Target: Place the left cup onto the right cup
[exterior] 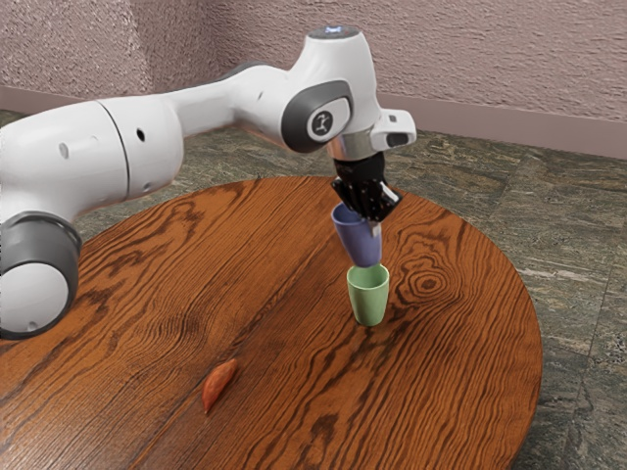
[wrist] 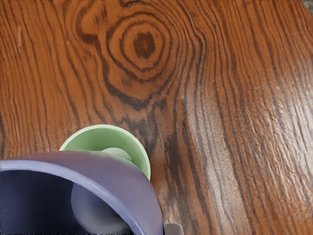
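One round wooden bench (exterior: pixel 147 294) carries everything, its grain running in dark bands with a ringed knot (exterior: pixel 431 284) toward the edge on the exterior view's right. Over it, the white arm (exterior: pixel 196 108) comes in from the exterior view's left and bends down a little past the bench's middle. Two cups sit under its hand. The purple cup (exterior: pixel 355 237) is off the wood and tilted, mouth upward and leaning toward the exterior view's left. Its base is right at the rim of the green cup (exterior: pixel 368 297), though I cannot tell whether the two touch. The green cup stands upright on the bench, between the middle and the knot, nearer the edge on the exterior view's right than the one on its left. The black claw (exterior: pixel 370 211) is pinching the purple cup at its rim, the fingers closed on the wall at the side toward the exterior view's right. In the wrist view the purple cup (wrist: pixel 112 176) looms large and dark-hollowed just under the hand, overlapping the green cup (wrist: pixel 105 137), whose pale rim shows beyond it with the knot further off on the bare bench (wrist: pixel 234 98). Smallest is an orange, pointed piece (exterior: pixel 217 384) lying flat toward the near edge, well apart from both cups.
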